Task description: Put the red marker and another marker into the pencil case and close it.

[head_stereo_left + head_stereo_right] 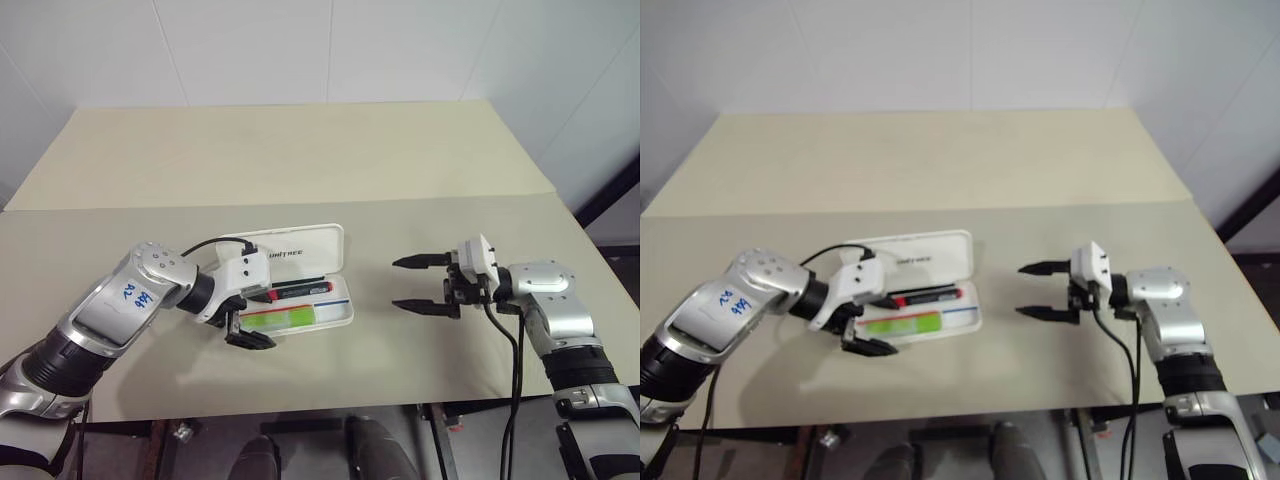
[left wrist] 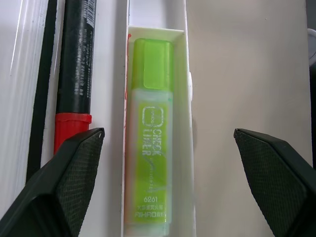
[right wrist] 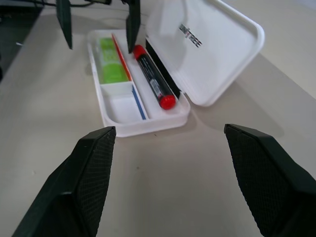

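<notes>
one case (image 1: 300, 262), two markers and two grippers are counted on a beige table (image 1: 300, 170). the case is a flat white plastic box with rounded corners, lying open with its lid (image 3: 207, 49) tipped back on the hinge and a small dark logo seen on the lid's inner face. the tray is divided into long compartments, with a red stripe and a blue stripe seen along the dividers. the red marker (image 1: 300, 289) is laid in the compartment next to the hinge; a black barrel with small print and red at both ends are seen. the green marker (image 2: 150, 133) is laid in the front compartment, at the end nearer the left gripper; it is short, stubby and translucent bright green, with a solid green cap and printed lettering on its body. the rest of that front row is seen bare in the right wrist view. the left gripper (image 1: 250, 320) is held over the case's left end, angled downward, with its jaws spread wide to either side of the green marker and nothing gripped. the right gripper (image 1: 420, 283) is held well apart from the case, to its right, pointed toward it, jaws wide and nothing between them.
</notes>
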